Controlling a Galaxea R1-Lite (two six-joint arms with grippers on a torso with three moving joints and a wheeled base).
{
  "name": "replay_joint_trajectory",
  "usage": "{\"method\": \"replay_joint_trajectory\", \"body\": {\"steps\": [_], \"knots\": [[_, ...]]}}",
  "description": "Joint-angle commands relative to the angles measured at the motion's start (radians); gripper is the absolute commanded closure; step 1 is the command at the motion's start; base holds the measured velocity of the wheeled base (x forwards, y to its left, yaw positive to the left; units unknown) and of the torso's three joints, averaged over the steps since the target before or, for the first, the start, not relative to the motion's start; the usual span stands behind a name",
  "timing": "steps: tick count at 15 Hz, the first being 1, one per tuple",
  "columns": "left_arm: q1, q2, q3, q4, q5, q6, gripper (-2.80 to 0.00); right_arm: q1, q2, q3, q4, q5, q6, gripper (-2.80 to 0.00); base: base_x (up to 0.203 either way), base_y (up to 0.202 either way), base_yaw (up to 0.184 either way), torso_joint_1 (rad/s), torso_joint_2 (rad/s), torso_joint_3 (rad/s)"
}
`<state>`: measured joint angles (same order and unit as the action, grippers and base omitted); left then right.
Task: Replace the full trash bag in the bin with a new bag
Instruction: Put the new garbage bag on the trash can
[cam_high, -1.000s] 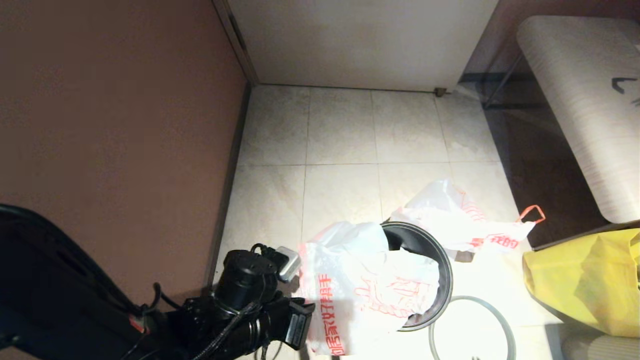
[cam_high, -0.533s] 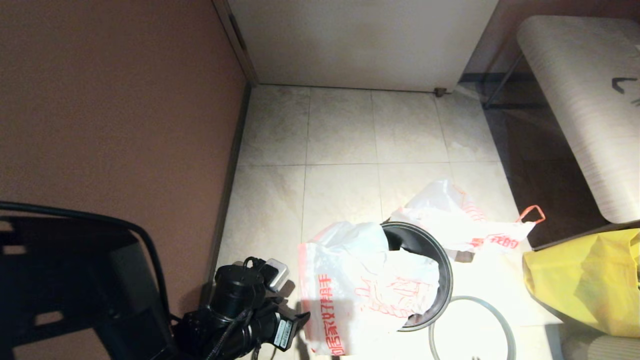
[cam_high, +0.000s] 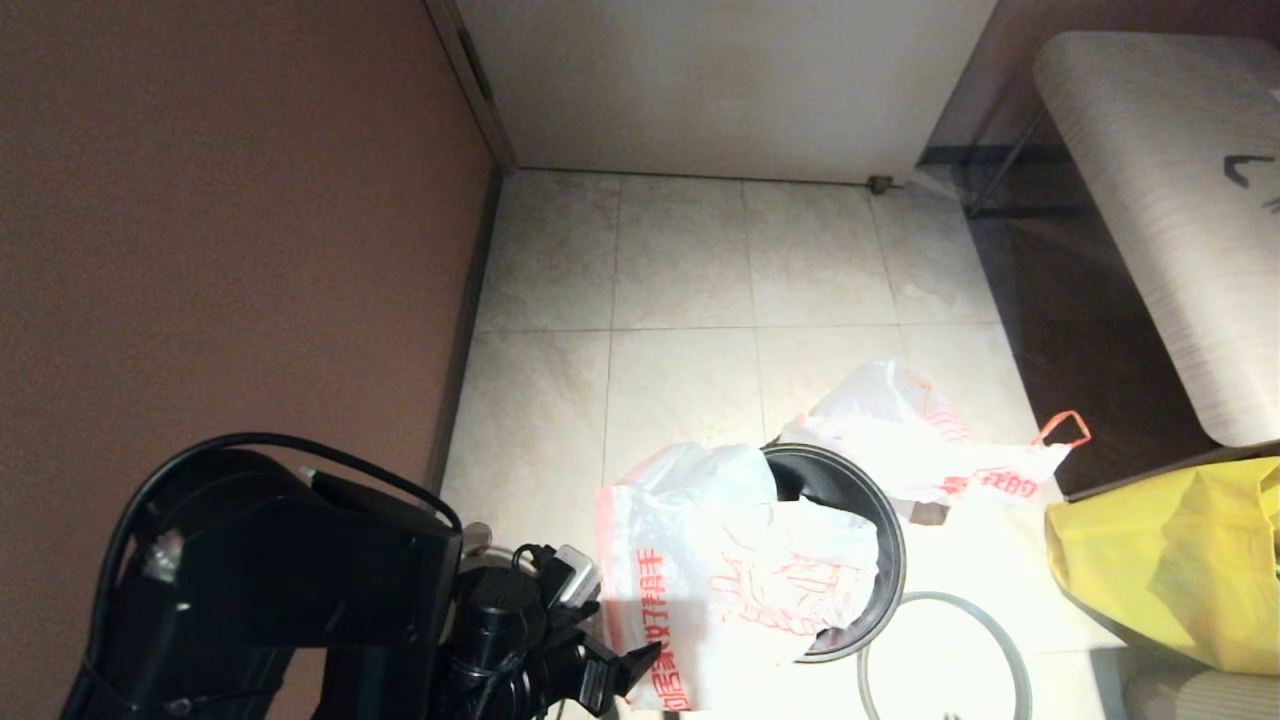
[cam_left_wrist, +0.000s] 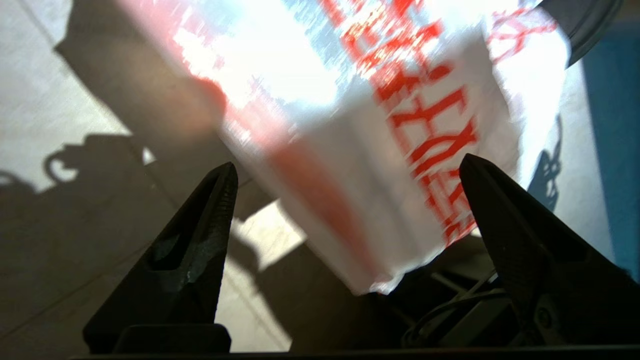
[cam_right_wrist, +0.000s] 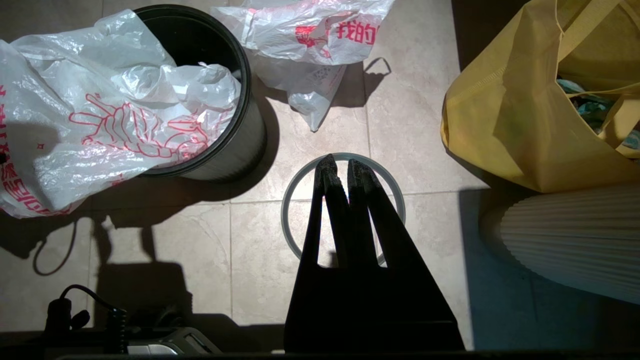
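Harsh glare on the new bag (cam_high: 730, 570) (motion-blurred up close), deep shadows

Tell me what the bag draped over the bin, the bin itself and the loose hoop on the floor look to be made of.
New bag: thin glossy plastic film, crinkled, translucent. Bin: probably hard plastic, black, faintly ribbed wall. Hoop: grey, thin, rigid; plastic or metal, unclear.

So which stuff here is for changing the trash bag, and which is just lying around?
For the job:
- bin
- new bag draped over the bin
- full trash bag on the floor
- grey hoop
- left gripper, open

Just lying about:
- yellow bag
- bench
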<state>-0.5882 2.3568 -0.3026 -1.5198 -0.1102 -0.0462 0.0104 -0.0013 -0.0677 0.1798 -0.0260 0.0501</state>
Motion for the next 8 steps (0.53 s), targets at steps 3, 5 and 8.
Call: {"method": "replay_joint_trajectory", "body": {"steps": [3,5,8], "knots": [[-0.015,0.012,-0.080,-0.010,0.003,-0.010,-2.80,0.000,0.001,0.000,0.001,0.000,0.000,0.00,0.000,0.000,0.000,0.000,0.00,0.000],[-0.018,0.010,-0.098,-0.010,0.006,-0.009,-2.80,0.000,0.001,0.000,0.001,0.000,0.000,0.00,0.000,0.000,0.000,0.000,0.00,0.000],[-0.018,-0.001,-0.096,-0.010,0.006,-0.010,0.00,0.000,0.001,0.000,0.001,0.000,0.000,0.00,0.000,0.000,0.000,0.000,0.00,0.000]]}}
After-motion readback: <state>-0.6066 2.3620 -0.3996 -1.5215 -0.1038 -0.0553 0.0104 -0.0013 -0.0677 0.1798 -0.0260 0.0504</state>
